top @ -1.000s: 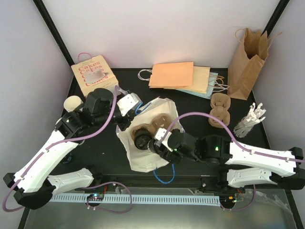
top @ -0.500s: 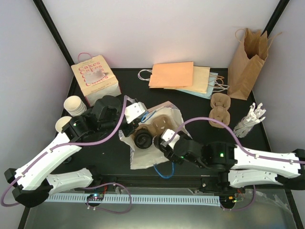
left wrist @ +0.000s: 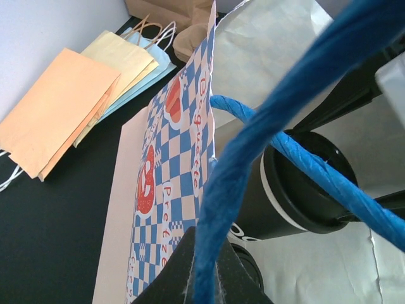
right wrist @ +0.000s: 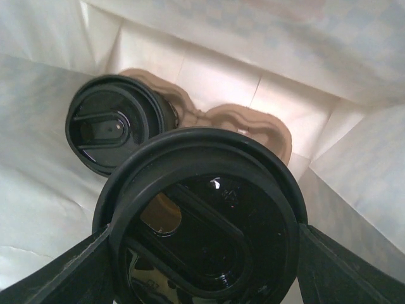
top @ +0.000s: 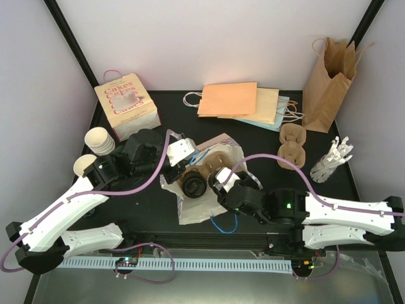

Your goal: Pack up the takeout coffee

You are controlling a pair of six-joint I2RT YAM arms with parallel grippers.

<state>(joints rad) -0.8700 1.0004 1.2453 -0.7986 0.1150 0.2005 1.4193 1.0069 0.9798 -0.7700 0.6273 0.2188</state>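
L gripper [left wrist: 202,278] is clamped tight on the blue rope handle [left wrist: 253,145] of the white bag [top: 196,212]. That side is held up so the mouth gapes; the outer face has a blue-and-white check print w/ pretzels.

R gripper [right wrist: 202,253] is inside the mouth. Its fingers are spread wide but gripping a lidded cup [right wrist: 209,196] at its black lid, one finger on each side. Can't tell if the base touches anything.

Deeper in, a second lidded cup [right wrist: 114,123] sits in one pocket of the brown pulp carrier [right wrist: 253,126]. The pocket beside it shows bare pulp and is partly hidden by the held lid. Bag walls close in on both sides, so it's a tight fit.

From the L wrist view, the handle loop crosses right over a dark cup w/ black lid [left wrist: 297,183]. Can't tell which of the two it is.

Around the table:
- Stack of cream cups [top: 100,139] at the left edge, w/ one loose cup [top: 82,164] just nearer, both well apart from the bag.
- Cakes box [top: 126,104] behind the L arm.
- Flat orange, yellow and blue bags [top: 237,101] at back centre.
- Tall brown paper bag [top: 329,76] upright at back R.
- Spare pulp carriers [top: 292,145] just beside it.
- White plastic cutlery bundle [top: 332,158] near the R edge.
- The bag's other blue handle [top: 221,223] sticks out from its near rim, above the table, by the R arm.
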